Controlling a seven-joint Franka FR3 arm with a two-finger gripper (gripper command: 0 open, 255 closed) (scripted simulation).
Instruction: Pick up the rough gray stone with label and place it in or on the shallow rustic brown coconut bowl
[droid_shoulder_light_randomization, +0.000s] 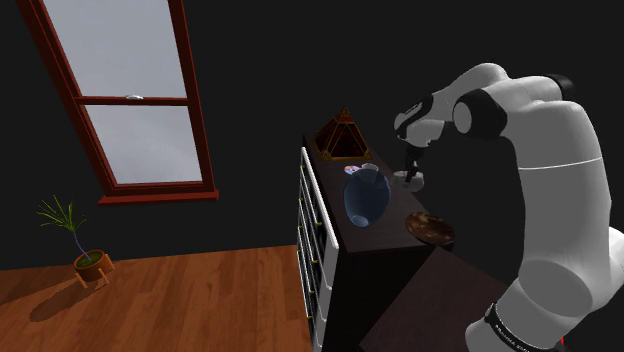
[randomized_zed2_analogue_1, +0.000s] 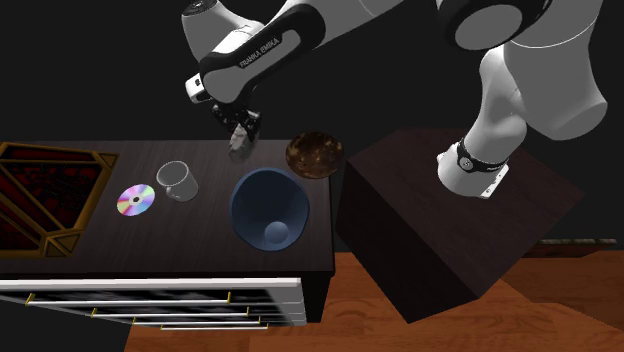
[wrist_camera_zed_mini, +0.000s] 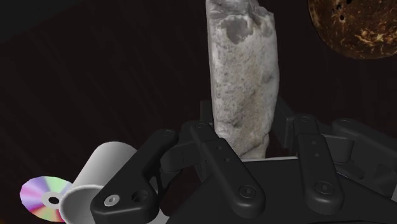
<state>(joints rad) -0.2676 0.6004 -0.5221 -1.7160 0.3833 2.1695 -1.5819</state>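
Since the stone (wrist_camera_zed_mini: 242, 76) is seen in the wrist view clasped between the two fingers of the tool (wrist_camera_zed_mini: 245, 137), a closed hold on the pale, rough piece is recorded; no label can be made out. The coconut bowl (wrist_camera_zed_mini: 356, 25), brown and speckled, lies beyond and apart. In the second exterior view the tool is found low over the dark top of the chest of drawers (randomized_zed2_analogue_1: 180, 240), the stone beneath it and the coconut bowl near, toward that view's right. Whether the stone is clear of the top cannot be told. It is judged that a modest lift should be made, the blue vessel (randomized_zed2_analogue_1: 270, 205) passed well clear, and the stone released low over the bowl's middle. In the shoulder view a wooden floor (droid_shoulder_light_randomization: 180, 290), a red-framed window (droid_shoulder_light_randomization: 130, 90) and a potted plant (droid_shoulder_light_randomization: 90, 262) are noted against a dark wall.
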